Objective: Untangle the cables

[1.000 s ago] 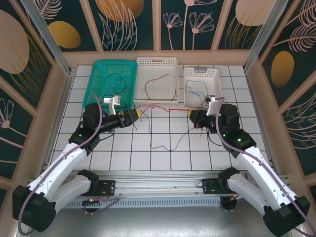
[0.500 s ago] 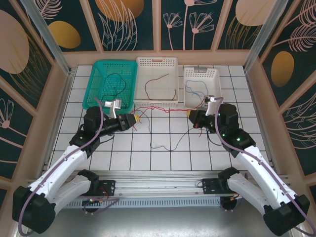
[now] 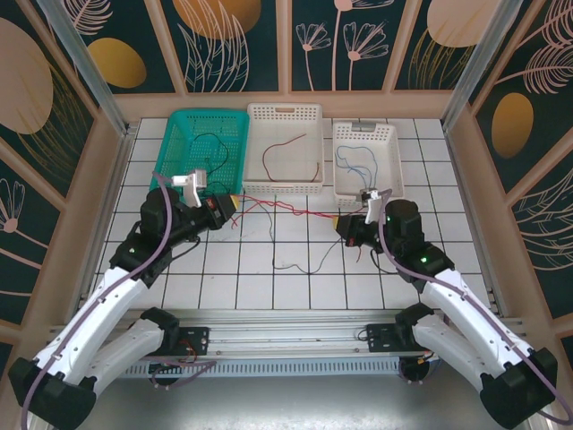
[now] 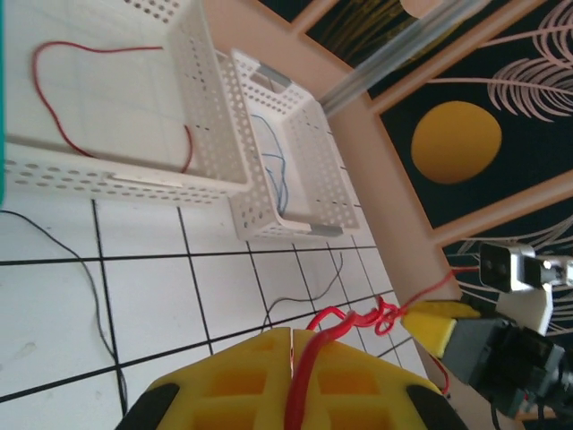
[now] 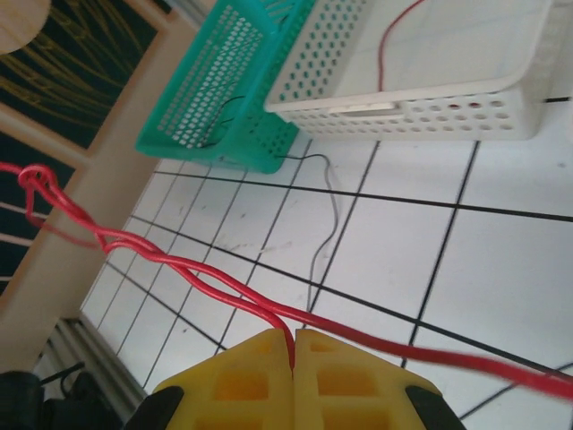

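Stretched across the middle of the top view between the two tools: a red cable (image 5: 188,266), two strands wound around each other, with a small knot (image 5: 36,184) at the upper left of the right wrist view. Left tool (image 3: 227,206) clamped shut on one end, right tool (image 3: 341,223) pinched shut on the other, yellow pads (image 5: 242,376) pressed together around the wire. Lying loose on the desk (image 3: 269,288) beneath the red span: a thin dark cable (image 5: 333,202). Probably feather-light, limp and springy, so easy to lift but apt to slide through the pads and curl back. Best gripped near the ends, away from the twist, and drawn apart gently to avoid tightening the knot.
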### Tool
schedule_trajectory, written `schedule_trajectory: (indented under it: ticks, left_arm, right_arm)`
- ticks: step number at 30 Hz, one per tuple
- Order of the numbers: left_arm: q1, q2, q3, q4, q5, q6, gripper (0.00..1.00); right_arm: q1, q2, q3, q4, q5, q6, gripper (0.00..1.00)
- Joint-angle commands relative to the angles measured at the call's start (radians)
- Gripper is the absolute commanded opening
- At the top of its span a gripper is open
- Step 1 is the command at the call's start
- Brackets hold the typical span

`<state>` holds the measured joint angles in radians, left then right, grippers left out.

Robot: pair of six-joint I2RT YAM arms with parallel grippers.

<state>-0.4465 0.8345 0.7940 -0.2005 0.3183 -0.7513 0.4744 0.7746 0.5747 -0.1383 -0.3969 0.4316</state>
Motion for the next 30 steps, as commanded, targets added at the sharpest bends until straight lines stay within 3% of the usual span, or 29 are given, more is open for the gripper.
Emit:
schedule_trajectory:
  ticks: [1,8,11,20,30]
  left_arm:
    - [0.031,-0.034,0.11,-0.12,-0.325,0.062,0.0]
    - [0.031,-0.017,0.241,-0.241,-0.493,0.141,0.0]
    - [0.031,-0.018,0.236,-0.24,-0.466,0.139,0.0]
    - [0.031,-0.015,0.155,-0.169,-0.367,0.091,0.0]
    - [0.031,0.008,0.091,-0.079,-0.247,0.044,0.0]
  right_arm:
    - [-0.023,-0.012,-0.042,-0.058,0.109,0.001,0.0]
    - [-0.022,-0.009,-0.042,-0.067,0.123,0.004,0.0]
    - [-0.023,-0.009,-0.042,-0.047,0.075,0.005,0.0]
    - [-0.023,-0.028,-0.096,0.082,-0.11,0.057,0.25]
    - [0.001,0.024,-0.163,0.213,-0.153,0.108,0.41]
